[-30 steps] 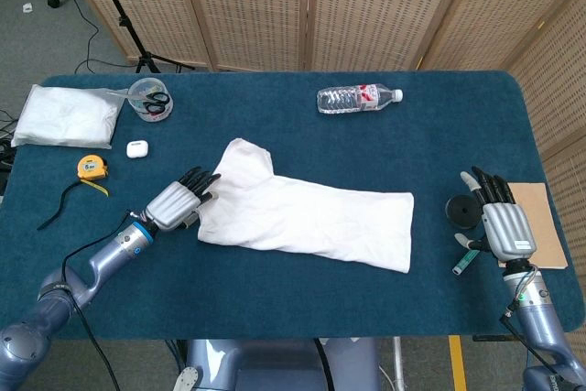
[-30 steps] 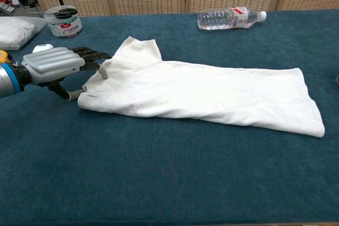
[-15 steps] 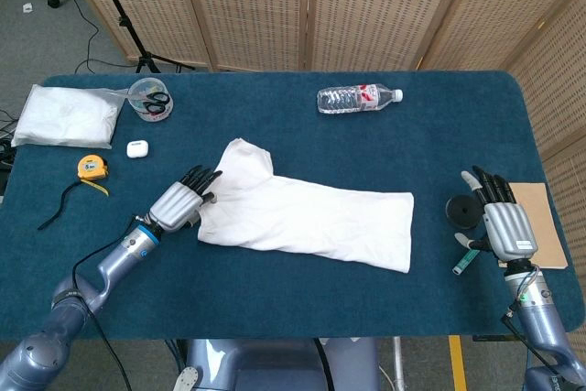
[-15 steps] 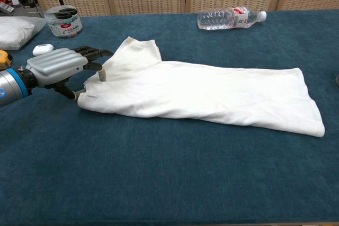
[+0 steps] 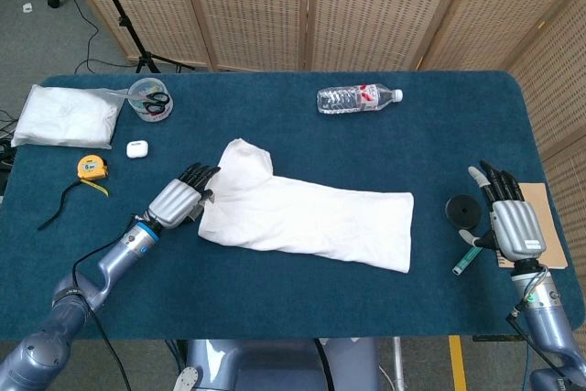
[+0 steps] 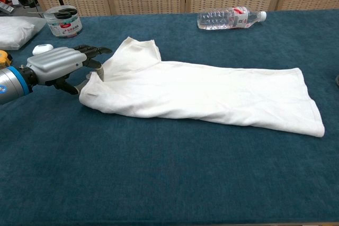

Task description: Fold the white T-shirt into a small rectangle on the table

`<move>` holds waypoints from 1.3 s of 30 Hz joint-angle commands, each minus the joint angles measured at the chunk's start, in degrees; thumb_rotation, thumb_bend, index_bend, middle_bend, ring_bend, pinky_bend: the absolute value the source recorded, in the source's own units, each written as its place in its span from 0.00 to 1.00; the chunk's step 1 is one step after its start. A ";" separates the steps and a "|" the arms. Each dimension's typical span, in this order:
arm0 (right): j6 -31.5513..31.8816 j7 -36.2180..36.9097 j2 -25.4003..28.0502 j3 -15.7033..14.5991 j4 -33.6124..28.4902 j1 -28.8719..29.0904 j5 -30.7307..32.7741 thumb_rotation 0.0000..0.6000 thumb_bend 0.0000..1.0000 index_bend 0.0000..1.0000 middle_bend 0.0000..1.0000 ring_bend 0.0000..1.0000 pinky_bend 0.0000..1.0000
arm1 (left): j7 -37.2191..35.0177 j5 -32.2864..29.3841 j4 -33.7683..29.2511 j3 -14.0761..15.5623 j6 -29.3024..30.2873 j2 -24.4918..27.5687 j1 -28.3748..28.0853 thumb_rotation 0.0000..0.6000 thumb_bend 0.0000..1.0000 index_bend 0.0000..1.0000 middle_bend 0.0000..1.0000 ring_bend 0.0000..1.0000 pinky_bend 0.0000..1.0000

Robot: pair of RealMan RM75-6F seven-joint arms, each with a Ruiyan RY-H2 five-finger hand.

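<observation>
Left hand (image 5: 180, 197) is at the near-left corner of the white T-shirt (image 5: 307, 215), pinching the cloth edge. Chest view shows it best: thumb under the corner, dark fingertips (image 6: 94, 51) on top of the fabric, corner lifted slightly off the table (image 5: 275, 304).

I've got the shirt near table centre, already folded into a long band running left to right. One sleeve sticks out toward the far side at the left end; the right end lies flat with a straight edge. Some wrinkles along the near edge.

My right hand (image 5: 511, 219) is well apart from the shirt, over the table's right edge, fingers extended and slightly spread, holding nothing. It's only in head view. Just beside it on the shirt side: a black round disc (image 5: 463, 211) and a green-tipped pen (image 5: 465, 256). A brown board (image 5: 540, 217) lies partly under the hand.

Elsewhere on the blue cloth:
- clear water bottle (image 5: 358, 97) on its side, far centre, red label
- round clear tub with scissors (image 5: 148, 99) inside, far left
- folded white cloth bundle (image 5: 64, 116) at the far-left corner
- small white earbud case (image 5: 137, 146) near the tub
- yellow tape measure (image 5: 90, 168) with black strap, left edge
</observation>
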 commanded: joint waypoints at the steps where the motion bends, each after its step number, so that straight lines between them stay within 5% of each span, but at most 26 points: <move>1: -0.23 -0.20 -0.16 -0.17 0.07 0.12 -0.13 1.00 0.00 0.00 0.00 0.00 0.00 | 0.61 -0.05 -0.56 0.01 0.68 0.91 0.26 1.00 0.59 0.74 0.00 0.00 0.00; 17: -0.27 -1.12 -0.39 -0.15 -0.06 0.13 0.16 1.00 0.00 0.00 0.00 0.00 0.00 | 1.29 -1.48 -4.34 -0.26 2.02 9.35 3.51 1.00 0.60 0.75 0.00 0.00 0.00; 39: -1.63 -2.66 -1.18 -0.74 0.34 0.55 0.32 1.00 0.00 0.00 0.00 0.00 0.00 | -1.25 -9.61 -4.20 -6.12 2.33 19.16 11.87 1.00 0.60 0.75 0.00 0.00 0.00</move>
